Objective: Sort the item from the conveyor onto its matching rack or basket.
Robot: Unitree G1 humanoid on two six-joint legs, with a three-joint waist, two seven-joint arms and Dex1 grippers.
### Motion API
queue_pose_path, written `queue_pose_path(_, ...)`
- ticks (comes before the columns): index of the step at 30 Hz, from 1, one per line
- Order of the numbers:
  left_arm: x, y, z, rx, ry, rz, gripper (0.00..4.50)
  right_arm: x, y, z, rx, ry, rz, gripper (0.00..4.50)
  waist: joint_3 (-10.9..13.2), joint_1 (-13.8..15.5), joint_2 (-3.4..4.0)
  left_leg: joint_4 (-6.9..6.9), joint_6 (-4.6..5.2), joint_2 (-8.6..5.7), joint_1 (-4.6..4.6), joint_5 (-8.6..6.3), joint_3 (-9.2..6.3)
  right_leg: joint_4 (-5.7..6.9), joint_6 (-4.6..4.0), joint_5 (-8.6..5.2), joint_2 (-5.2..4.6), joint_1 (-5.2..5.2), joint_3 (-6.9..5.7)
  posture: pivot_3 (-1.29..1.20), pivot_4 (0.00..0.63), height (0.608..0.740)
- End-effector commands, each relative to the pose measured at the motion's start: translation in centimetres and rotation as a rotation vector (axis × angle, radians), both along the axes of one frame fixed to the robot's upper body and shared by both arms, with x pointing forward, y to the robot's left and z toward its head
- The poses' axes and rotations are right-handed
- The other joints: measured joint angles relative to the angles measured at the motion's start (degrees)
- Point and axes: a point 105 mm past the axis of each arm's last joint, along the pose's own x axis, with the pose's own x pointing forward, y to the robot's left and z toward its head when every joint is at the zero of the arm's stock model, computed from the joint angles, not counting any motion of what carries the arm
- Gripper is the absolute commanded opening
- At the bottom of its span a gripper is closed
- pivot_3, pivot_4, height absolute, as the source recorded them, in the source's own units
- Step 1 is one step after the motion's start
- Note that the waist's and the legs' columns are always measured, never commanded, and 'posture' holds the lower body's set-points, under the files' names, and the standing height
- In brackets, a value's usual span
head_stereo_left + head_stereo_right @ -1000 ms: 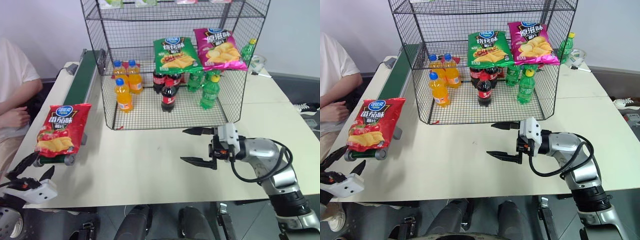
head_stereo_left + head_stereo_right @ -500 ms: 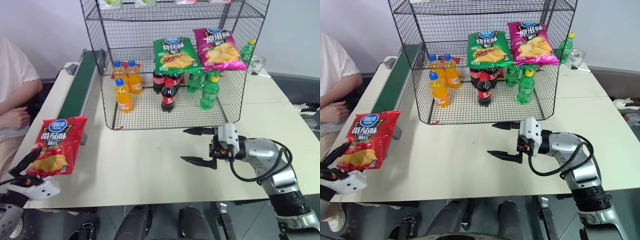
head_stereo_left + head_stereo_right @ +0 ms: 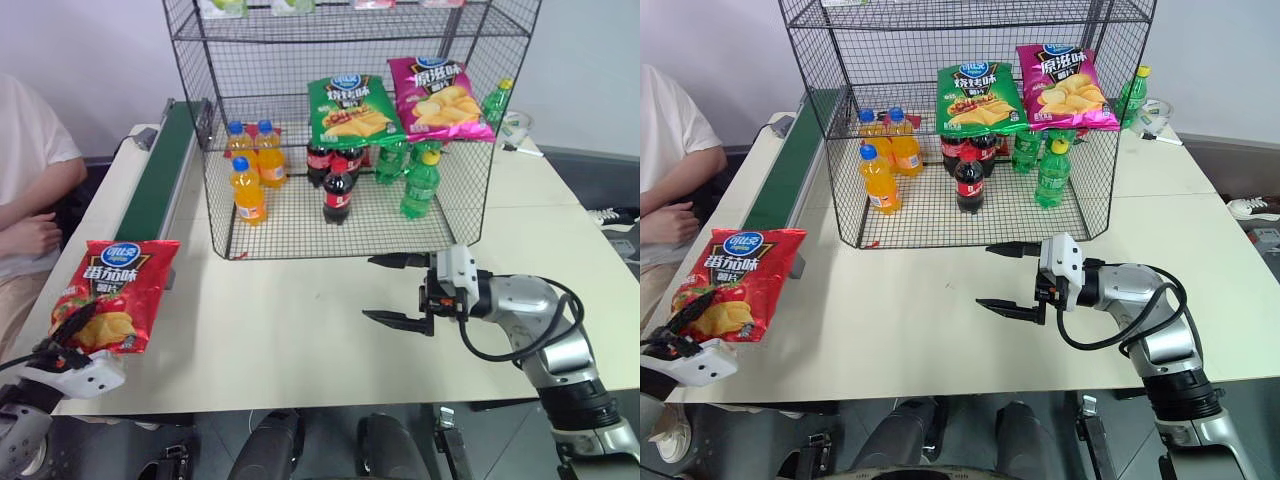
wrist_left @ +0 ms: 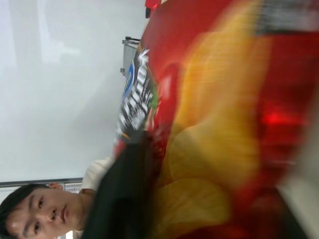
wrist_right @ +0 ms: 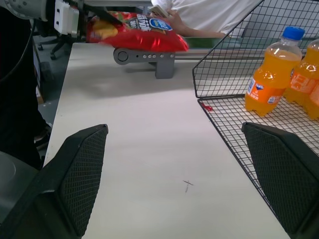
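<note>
Red crisp bag (image 3: 113, 294) sits pinched in our left tool (image 3: 68, 338) at eight o'clock; right tool (image 3: 400, 291) gapes empty; next, we carry it toward the rack (image 3: 350, 120) at twelve.

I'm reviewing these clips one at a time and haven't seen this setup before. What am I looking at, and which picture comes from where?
This is a two-armed humanoid robot at a pale table. The two wide pictures come from cameras in its head, looking down over its arms. The other two come from a camera on each wrist.

On the table stands a tall black wire-mesh rack with orange, cola and green bottles on its floor and a green crisp bag and a magenta crisp bag leaning above them. A long dark green conveyor belt runs along the robot's left, beside a seated person.

The left gripper has its jaws closed on the lower edge of a glossy red crisp bag. The right gripper hovers over the table, jaws wide apart, holding nothing.
</note>
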Motion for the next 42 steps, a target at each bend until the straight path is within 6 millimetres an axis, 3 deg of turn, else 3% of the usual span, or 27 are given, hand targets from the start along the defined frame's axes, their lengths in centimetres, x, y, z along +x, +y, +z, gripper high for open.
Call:
queue_pose_path(1,0.2,-0.4,1.5,-0.003,-0.055,-0.020,0.08,0.3,-0.3,1.2,0.010,-0.062,-0.011,4.50,0.00,0.00,0.00,0.00,0.00,0.00,0.00,0.00,0.00,0.00,0.00,0.00,0.00,0.00,0.00,0.00,0.150,0.740)
queue_pose_path(8,0.2,-2.1,5.0,-0.007,-0.178,-0.089,0.08,1.0,-0.6,2.0,0.040,-0.114,-0.057,4.50,0.00,0.00,-0.01,0.05,0.00,0.00,0.01,0.00,0.00,0.01,0.00,0.00,0.00,0.03,0.02,0.00,0.150,0.740)
queue_pose_path(15,1.8,-6.5,10.9,0.027,-0.360,-0.240,0.08,3.2,-1.8,5.2,0.221,-0.288,-0.277,4.50,0.00,0.12,0.00,0.32,-0.01,0.03,0.01,-0.01,-0.03,0.07,-0.03,-0.01,0.04,0.19,-0.01,0.00,0.150,0.740)
queue_pose_path(20,3.6,-9.6,14.2,0.037,-0.451,-0.331,0.08,4.0,-2.0,6.1,0.283,-0.345,-0.377,4.50,0.01,0.00,0.03,0.36,0.00,0.02,0.03,0.00,-0.01,0.12,-0.02,0.01,0.09,0.18,-0.03,0.00,0.150,0.740)
queue_pose_path(25,6.5,-11.6,16.6,0.038,-0.545,-0.375,0.08,4.3,-1.7,6.6,0.320,-0.367,-0.412,4.50,0.00,0.02,0.03,0.39,-0.03,0.03,0.06,0.04,-0.01,0.29,0.04,0.04,0.28,0.14,-0.03,0.00,0.150,0.740)
queue_pose_path(30,11.9,-15.0,18.6,0.006,-0.651,-0.426,0.08,4.7,-1.4,7.9,0.376,-0.408,-0.459,4.50,0.01,0.16,0.05,0.47,0.03,0.02,0.12,0.15,-0.05,0.39,0.12,0.10,0.36,0.21,-0.02,0.00,0.150,0.740)
queue_pose_path(33,14.4,-15.7,18.7,0.004,-0.664,-0.402,0.08,4.8,-1.3,7.8,0.372,-0.415,-0.470,4.50,0.00,-0.07,0.04,0.52,0.04,0.00,0.12,0.16,-0.04,0.43,0.19,0.15,0.37,0.36,0.02,0.00,0.150,0.740)
queue_pose_path(37,17.9,-18.1,18.6,0.010,-0.694,-0.423,0.08,4.8,-1.0,7.7,0.378,-0.412,-0.476,4.50,0.01,-0.27,0.03,0.44,0.04,-0.01,0.08,0.16,0.07,0.58,0.22,0.14,0.38,0.24,0.15,0.00,0.150,0.740)
queue_pose_path(39,20.2,-18.1,18.6,0.063,-0.690,-0.342,0.08,4.8,-0.9,7.6,0.373,-0.407,-0.473,4.50,0.02,-0.07,0.01,0.52,0.04,-0.01,0.06,0.17,0.07,0.68,0.22,0.14,0.39,0.22,0.15,0.00,0.150,0.740)
queue_pose_path(42,22.0,-18.1,19.2,0.100,-0.699,-0.279,0.08,4.8,-0.9,7.6,0.368,-0.409,-0.476,4.50,0.02,-0.38,0.00,0.57,0.04,-0.02,0.06,0.17,0.08,0.72,0.24,0.13,0.42,0.22,0.16,0.00,0.150,0.740)
